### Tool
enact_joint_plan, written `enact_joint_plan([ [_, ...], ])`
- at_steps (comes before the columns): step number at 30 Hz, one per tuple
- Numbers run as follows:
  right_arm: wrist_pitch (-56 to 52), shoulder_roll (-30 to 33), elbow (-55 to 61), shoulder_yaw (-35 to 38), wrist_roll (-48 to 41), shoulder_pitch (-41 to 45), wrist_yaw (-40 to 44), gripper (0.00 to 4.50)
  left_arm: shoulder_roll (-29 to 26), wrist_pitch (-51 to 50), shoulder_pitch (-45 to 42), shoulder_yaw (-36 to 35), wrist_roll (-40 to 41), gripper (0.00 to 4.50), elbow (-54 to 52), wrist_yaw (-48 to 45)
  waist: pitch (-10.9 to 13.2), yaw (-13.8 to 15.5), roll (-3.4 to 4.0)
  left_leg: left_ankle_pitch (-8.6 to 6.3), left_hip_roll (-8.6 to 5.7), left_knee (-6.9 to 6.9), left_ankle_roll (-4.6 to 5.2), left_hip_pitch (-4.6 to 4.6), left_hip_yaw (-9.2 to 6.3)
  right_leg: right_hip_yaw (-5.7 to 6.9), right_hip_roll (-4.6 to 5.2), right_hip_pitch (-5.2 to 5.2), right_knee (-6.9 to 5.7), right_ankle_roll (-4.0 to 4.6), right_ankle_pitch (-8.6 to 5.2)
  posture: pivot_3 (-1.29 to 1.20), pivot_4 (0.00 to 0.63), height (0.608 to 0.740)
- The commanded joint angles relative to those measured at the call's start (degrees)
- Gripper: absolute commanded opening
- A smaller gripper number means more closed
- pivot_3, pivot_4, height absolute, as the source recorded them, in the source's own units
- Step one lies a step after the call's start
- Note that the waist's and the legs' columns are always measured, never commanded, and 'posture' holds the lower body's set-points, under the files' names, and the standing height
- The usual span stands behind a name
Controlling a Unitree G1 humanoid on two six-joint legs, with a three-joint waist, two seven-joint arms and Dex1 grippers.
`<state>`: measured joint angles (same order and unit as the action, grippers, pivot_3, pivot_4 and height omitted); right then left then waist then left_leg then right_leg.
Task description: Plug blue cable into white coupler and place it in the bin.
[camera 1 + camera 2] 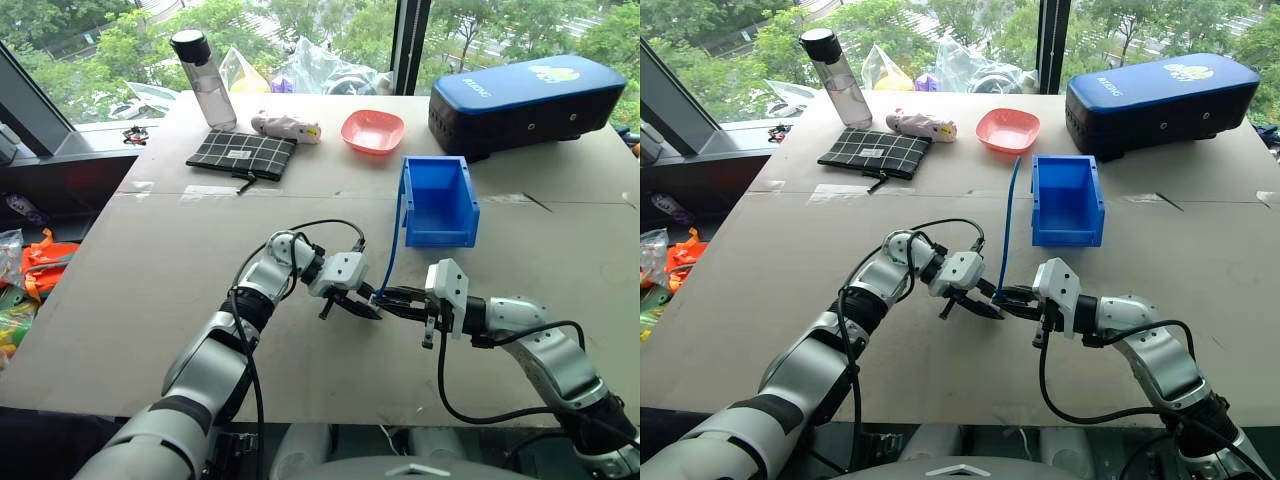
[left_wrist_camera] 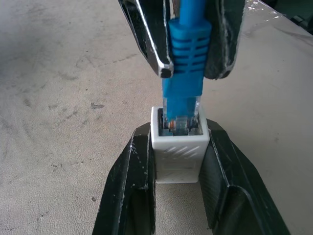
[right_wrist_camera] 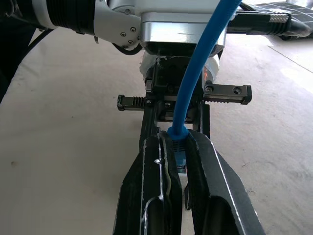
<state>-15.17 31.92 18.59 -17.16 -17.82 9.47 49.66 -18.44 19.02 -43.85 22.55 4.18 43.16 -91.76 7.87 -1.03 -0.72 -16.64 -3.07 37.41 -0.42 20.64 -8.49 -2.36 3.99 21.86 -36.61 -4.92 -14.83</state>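
My left gripper [image 1: 360, 303] is shut on the white coupler [image 2: 177, 156], a small white block held between its two fingers [image 2: 132, 186]. My right gripper [image 1: 388, 297] faces it from the right, shut on the ribbed boot of the blue cable [image 2: 186, 54]. The cable's clear plug end sits in the mouth of the coupler's socket, with the boot still outside. From there the blue cable [image 1: 395, 235] rises and runs back along the left wall of the bin [image 1: 462, 212]. The bin stands upright just beyond both grippers, and its inside looks bare.
Behind the bin are a pink bowl [image 1: 372, 130] and a large dark-blue case [image 1: 525, 100]. A bottle [image 1: 205, 80], a checked pouch [image 1: 242, 153] and a small plush toy [image 1: 287, 126] lie at the back left. The table's near edge runs just below both arms.
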Motion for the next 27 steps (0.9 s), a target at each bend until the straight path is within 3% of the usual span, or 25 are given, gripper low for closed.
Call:
enact_joint_plan([
  [1, -3.2, 1.7, -3.1, -3.3, 5.2, 0.6, 0.0, 0.00, 0.1, -0.4, 0.2, -0.2, -0.3, 0.58, -2.8, 0.2, 0.0, 0.0, 0.00, 0.00, 0.00, 0.00, 0.00, -0.01, 0.00, 0.00, 0.00, -0.01, -0.02, 0.00, 0.00, 0.00, 0.150, 0.736],
  [8, -8.1, 1.7, -3.6, -8.2, 7.8, 1.7, 0.5, 0.00, 0.2, -2.4, 0.8, -0.3, 0.1, 0.58, -5.5, 0.9, -0.1, -0.3, -0.09, -0.01, 0.00, 0.03, 0.01, -0.10, -0.01, -0.02, -0.02, -0.04, -0.12, 0.00, 0.00, 0.00, 0.150, 0.736],
  [14, -6.9, 0.7, -4.7, -7.9, 7.9, 0.2, 0.2, 0.00, -0.2, -6.6, 2.2, -0.5, 1.0, 0.58, -9.1, 1.6, -0.3, -1.0, -0.13, -0.02, 0.02, 0.02, 0.03, -0.22, -0.07, -0.01, -0.03, -0.15, -0.13, 0.01, -0.01, 0.00, 0.150, 0.736],
  [16, -4.3, -0.9, -3.6, -4.8, 5.3, -0.8, -0.6, 0.00, -0.9, -9.1, 3.2, -1.4, 2.2, 1.66, -11.6, 2.2, -0.3, -1.0, -0.14, -0.02, 0.02, 0.01, 0.04, -0.24, -0.07, -0.01, -0.03, -0.17, -0.13, 0.01, -0.01, 0.00, 0.150, 0.736],
  [21, -4.5, -4.5, 4.4, 6.2, -5.5, -2.1, -2.4, 0.00, -4.3, -24.9, 8.0, -6.5, 8.7, 3.79, -25.4, 6.0, -0.2, -1.3, -0.06, -0.02, 0.04, 0.00, 0.04, -0.19, -0.34, -0.05, -0.01, -0.13, -0.12, 0.01, -0.01, 0.00, 0.150, 0.736],
  [27, -18.2, -1.2, 11.4, 19.9, -19.1, 6.9, -9.0, 0.00, -11.7, -42.8, 22.5, -17.5, 17.7, 3.79, -50.4, 18.3, -0.1, -1.6, 0.14, -0.02, 0.17, -0.12, 0.02, -0.06, -0.60, -0.40, -0.09, 0.29, -0.22, 0.03, 0.01, 0.00, 0.150, 0.736],
])
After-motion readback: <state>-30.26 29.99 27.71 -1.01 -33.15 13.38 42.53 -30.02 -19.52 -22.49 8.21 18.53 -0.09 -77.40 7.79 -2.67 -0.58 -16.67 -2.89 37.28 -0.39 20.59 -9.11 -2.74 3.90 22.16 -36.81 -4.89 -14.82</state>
